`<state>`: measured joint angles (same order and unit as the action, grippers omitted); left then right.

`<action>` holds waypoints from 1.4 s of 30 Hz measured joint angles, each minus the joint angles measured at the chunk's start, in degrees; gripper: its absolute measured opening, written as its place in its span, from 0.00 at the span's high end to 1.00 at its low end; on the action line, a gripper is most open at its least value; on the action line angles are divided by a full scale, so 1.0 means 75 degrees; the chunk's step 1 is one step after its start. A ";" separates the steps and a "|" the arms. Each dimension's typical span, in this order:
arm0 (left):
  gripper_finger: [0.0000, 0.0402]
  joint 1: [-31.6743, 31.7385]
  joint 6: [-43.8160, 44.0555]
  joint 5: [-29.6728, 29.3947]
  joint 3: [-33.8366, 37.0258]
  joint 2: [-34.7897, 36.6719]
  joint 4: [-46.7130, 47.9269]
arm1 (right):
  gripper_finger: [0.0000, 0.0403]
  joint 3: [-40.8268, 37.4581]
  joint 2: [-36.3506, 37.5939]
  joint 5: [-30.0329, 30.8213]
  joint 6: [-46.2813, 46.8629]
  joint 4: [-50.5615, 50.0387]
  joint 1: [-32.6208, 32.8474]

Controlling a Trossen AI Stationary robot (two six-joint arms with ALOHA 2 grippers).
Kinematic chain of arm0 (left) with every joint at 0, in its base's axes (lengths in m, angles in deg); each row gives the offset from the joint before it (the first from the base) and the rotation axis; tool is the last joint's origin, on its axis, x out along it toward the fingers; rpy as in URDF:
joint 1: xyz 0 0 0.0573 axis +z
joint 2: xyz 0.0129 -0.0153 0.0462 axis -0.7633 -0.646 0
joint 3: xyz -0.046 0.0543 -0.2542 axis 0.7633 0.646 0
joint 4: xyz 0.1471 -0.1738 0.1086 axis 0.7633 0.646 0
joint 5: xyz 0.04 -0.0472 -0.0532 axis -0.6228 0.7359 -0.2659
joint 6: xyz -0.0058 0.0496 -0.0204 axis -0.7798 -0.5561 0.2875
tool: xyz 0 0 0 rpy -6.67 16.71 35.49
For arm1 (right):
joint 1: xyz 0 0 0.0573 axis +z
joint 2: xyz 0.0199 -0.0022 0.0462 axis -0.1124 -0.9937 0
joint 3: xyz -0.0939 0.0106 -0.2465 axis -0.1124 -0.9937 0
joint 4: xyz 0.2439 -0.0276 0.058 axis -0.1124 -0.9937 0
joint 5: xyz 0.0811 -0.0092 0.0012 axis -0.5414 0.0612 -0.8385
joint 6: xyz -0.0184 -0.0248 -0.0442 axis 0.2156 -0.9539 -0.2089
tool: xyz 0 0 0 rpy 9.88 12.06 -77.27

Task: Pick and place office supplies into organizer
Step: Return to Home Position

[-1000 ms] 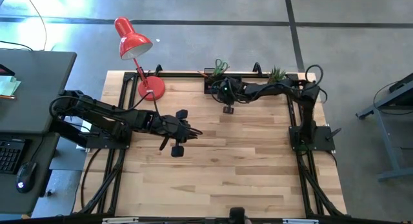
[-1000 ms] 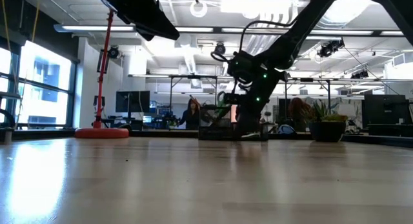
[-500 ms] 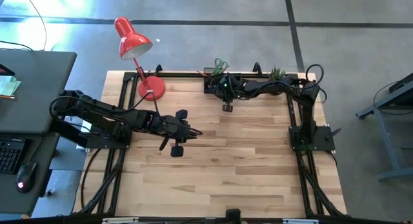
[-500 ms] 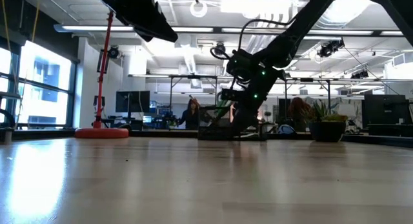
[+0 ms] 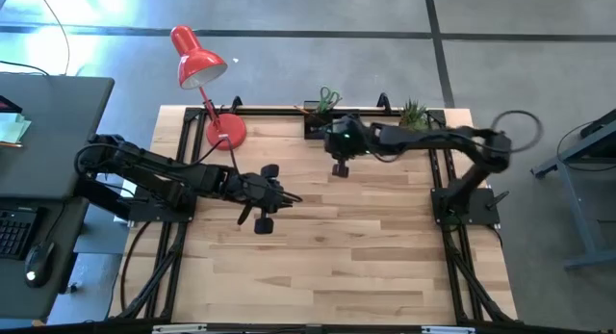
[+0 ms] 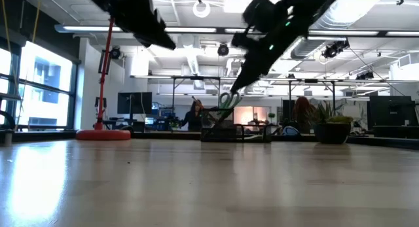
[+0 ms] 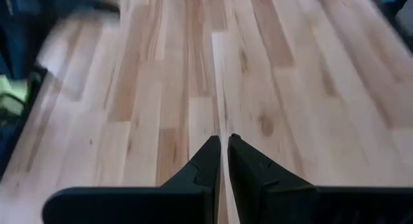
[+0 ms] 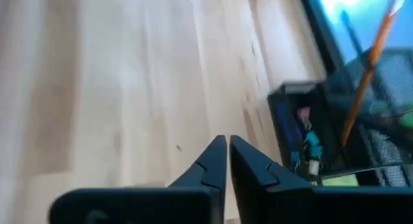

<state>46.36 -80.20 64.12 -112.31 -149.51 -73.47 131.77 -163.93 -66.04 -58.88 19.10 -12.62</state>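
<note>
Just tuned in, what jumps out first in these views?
The red desk lamp at the table's far left corner. Then the right gripper, shut and empty, raised near the black organizer at the far edge, green scissors standing in it. The left gripper hovers shut over mid-table.

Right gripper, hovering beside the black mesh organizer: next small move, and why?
Probably retract the right gripper toward its base: it is shut on nothing, and the green-handled scissors, orange wooden pencil and lime-green sticky pad sit in the black mesh organizer. The left gripper waits mid-table.
</note>
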 joint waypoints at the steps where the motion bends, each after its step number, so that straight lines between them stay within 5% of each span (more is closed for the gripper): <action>1: 0.95 0.0000 -0.0005 0.0000 0.0087 0.0013 0.0003 | 0.98 -0.0202 0.0324 -0.0008 0.0131 0.0149 0.0130; 12: 0.95 0.0009 -0.0551 0.0473 0.1011 0.1000 -0.1652 | 0.99 -0.3633 0.4161 0.0106 0.2326 0.2338 0.1734; 19: 0.95 0.0302 -0.0723 0.0535 0.1398 0.2010 -0.2125 | 1.00 -0.5429 0.6144 0.1702 0.2769 0.3264 0.2952; 27: 0.95 0.1371 -0.0200 0.1814 0.2808 0.3127 -0.3350 | 1.00 -0.6615 0.8206 0.2410 0.2563 0.3530 0.4049; 34: 0.95 0.2017 -0.0131 0.3019 0.3715 0.4274 -0.3687 | 1.00 -0.7621 1.0217 0.1753 0.2285 0.3929 0.4197; 42: 0.95 0.2568 -0.0012 0.3440 0.4418 0.5417 -0.3753 | 1.00 -0.7929 1.2348 0.1965 0.1621 0.2907 0.3819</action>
<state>65.62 -80.28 89.91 -79.17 -108.89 -101.62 72.30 -71.32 -51.30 -46.72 40.90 16.02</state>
